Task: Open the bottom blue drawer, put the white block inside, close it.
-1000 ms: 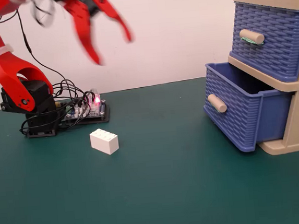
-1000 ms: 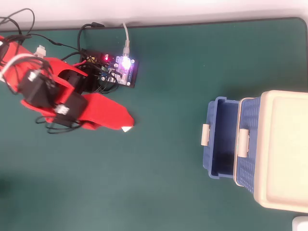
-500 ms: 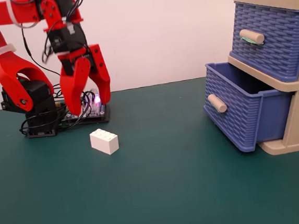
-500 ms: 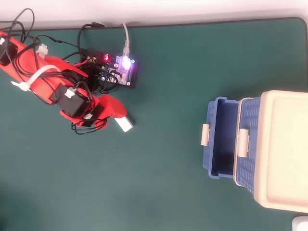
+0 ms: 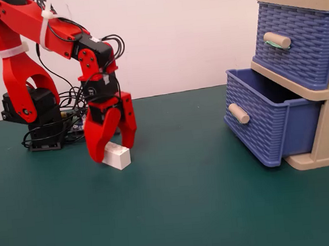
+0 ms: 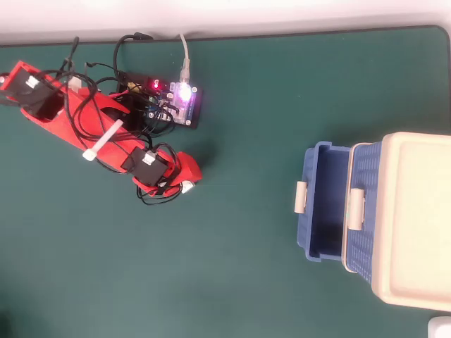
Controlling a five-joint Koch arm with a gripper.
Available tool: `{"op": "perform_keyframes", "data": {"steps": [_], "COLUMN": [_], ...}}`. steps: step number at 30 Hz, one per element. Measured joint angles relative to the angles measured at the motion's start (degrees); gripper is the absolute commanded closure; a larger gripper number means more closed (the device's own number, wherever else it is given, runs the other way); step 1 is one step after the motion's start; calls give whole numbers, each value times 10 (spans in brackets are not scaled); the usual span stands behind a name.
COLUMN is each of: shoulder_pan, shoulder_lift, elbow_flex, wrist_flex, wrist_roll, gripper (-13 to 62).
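My red gripper (image 5: 114, 150) points down at the green table, left of centre in the fixed view. Its two jaws stand on either side of the white block (image 5: 119, 157) and press against it. The block rests on the table. In the overhead view the gripper (image 6: 182, 182) covers most of the block (image 6: 189, 187); only one end shows. The bottom blue drawer (image 5: 268, 119) is pulled open at the right, and its inside (image 6: 320, 211) shows empty from above. The top blue drawer (image 5: 298, 42) is shut.
The beige drawer cabinet (image 6: 416, 218) stands at the right edge of the table. The arm's base, black cables and a lit controller board (image 6: 180, 102) sit at the back left. Bare green mat (image 5: 183, 202) lies between the gripper and the drawers.
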State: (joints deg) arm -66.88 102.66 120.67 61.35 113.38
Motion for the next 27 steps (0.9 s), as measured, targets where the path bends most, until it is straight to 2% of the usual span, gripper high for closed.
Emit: {"op": "perform_keyframes", "data": {"steps": [2, 4, 6, 7, 20, 24, 25, 27], "shoulder_pan": [-1, -1, -1, -1, 47, 54, 58, 53], "shoulder_lift": [-1, 0, 4, 12, 85, 127, 126, 105], "elbow_flex": [13, 13, 22, 32, 24, -151, -242, -328], "wrist_flex": [-9, -17, -23, -22, 8, 97, 131, 165], "wrist_roll": [1, -2, -4, -7, -44, -39, -18, 31], "gripper": [224, 319, 512, 583, 576, 576, 576, 576]}}
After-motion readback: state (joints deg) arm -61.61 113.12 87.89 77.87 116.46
